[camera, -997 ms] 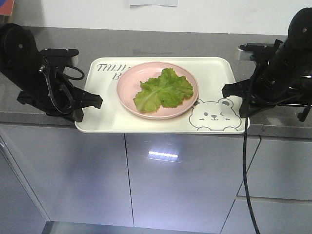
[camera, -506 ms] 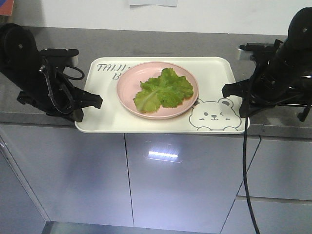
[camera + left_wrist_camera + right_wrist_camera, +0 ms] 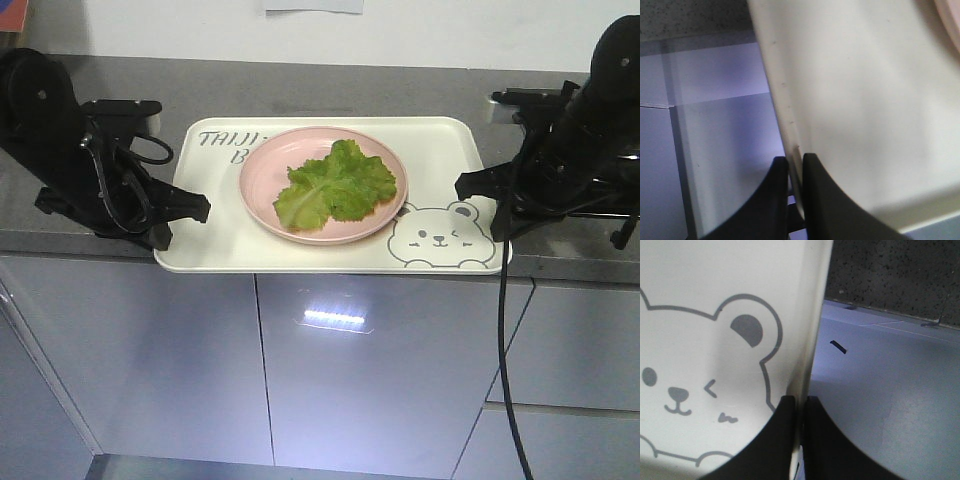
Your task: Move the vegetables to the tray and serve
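Left end effector (image 3: 196, 208) and right end effector (image 3: 466, 187) clamp opposite rims of the tray (image 3: 440, 160), which overhangs the table's (image 3: 350, 90) front edge.

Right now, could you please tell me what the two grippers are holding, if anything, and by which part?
Both hold the large cream-white rectangular tray: the left gripper pinches its left rim, the right gripper its right rim.
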Robot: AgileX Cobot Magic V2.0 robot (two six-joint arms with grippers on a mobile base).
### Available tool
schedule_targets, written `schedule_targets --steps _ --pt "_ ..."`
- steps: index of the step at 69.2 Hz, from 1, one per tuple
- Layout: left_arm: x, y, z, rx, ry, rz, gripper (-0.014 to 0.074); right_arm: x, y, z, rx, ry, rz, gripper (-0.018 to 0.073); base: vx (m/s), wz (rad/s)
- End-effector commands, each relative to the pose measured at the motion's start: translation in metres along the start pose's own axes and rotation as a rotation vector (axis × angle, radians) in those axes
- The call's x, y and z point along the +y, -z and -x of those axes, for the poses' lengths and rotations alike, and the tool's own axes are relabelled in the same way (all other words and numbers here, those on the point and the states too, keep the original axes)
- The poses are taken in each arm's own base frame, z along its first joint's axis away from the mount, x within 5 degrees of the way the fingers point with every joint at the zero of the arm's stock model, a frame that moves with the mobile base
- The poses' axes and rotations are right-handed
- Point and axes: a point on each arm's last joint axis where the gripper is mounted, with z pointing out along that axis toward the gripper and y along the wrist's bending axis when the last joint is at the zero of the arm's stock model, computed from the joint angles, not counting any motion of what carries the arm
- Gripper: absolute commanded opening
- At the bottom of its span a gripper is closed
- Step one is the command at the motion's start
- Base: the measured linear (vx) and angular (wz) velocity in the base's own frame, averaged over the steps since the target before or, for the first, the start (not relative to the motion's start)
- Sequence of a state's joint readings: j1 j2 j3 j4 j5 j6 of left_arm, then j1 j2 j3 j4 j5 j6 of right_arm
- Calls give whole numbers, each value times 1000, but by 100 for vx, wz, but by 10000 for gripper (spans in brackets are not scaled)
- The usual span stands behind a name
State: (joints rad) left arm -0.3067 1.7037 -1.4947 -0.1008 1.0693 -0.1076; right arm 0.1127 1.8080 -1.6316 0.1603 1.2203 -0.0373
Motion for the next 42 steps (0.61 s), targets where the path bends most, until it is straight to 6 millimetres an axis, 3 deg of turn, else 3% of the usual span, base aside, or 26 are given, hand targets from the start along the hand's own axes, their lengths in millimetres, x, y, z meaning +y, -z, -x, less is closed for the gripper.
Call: schedule_targets --steps 1,42 --pt "-23 34 8 -153 -14 -131 -7 21 34 4 -145 32 110 -4 0 0" --pt "-23 34 8 -153 -14 -131 -7 21 34 4 -145 32 110 -4 0 0"
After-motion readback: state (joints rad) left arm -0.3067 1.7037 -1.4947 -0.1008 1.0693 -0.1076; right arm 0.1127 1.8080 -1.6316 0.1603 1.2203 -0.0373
